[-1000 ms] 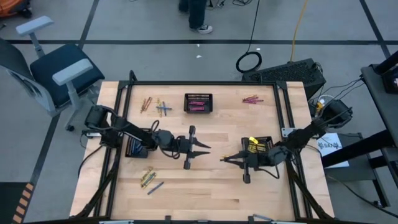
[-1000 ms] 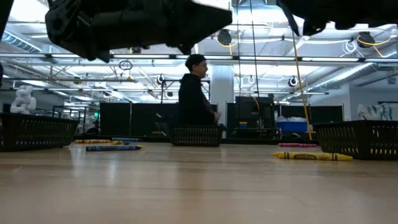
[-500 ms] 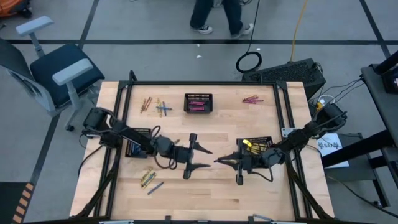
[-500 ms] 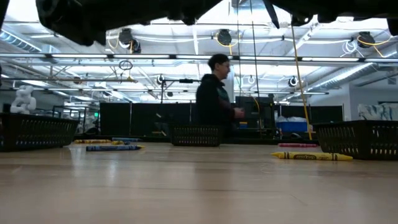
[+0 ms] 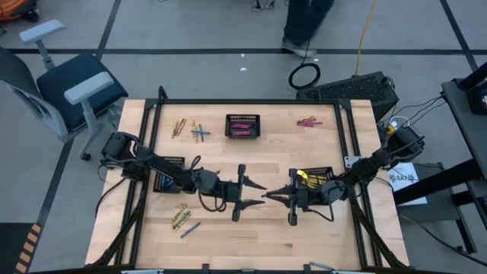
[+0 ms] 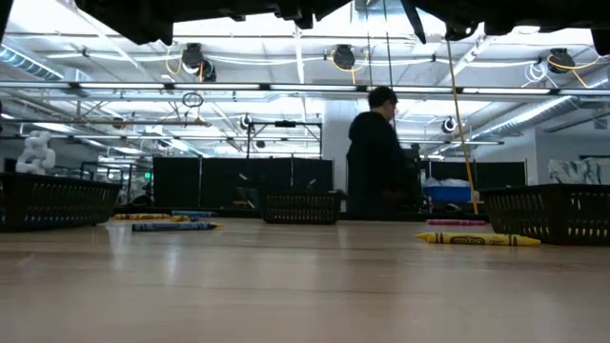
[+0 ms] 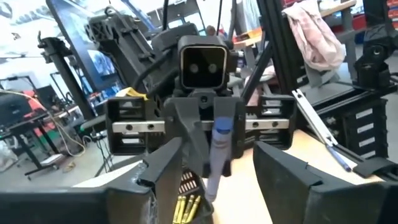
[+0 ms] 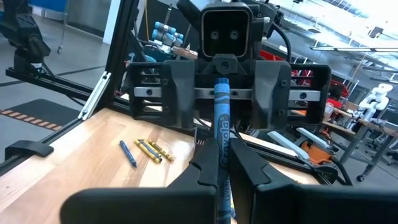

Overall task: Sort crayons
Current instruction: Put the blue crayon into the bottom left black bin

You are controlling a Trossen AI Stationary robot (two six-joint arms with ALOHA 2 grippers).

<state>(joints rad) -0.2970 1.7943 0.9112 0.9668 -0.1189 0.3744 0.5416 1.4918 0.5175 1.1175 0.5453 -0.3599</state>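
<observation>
High view: arms level, tip-to-tip, right fingers [image 8: 239, 165] pinching blue crayon [image 8: 221, 134].

Blue crayon [image 8: 221, 134] clamped level, others [image 5: 182, 218] scattered

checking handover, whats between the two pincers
A blue crayon, gripped by the right pincer, its tip inside the open left pincer; both wrist views show it.

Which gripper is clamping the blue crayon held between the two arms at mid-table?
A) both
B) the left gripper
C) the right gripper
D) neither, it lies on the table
C: the right gripper is shut on the blue crayon, while the left gripper stands open around it.
</observation>
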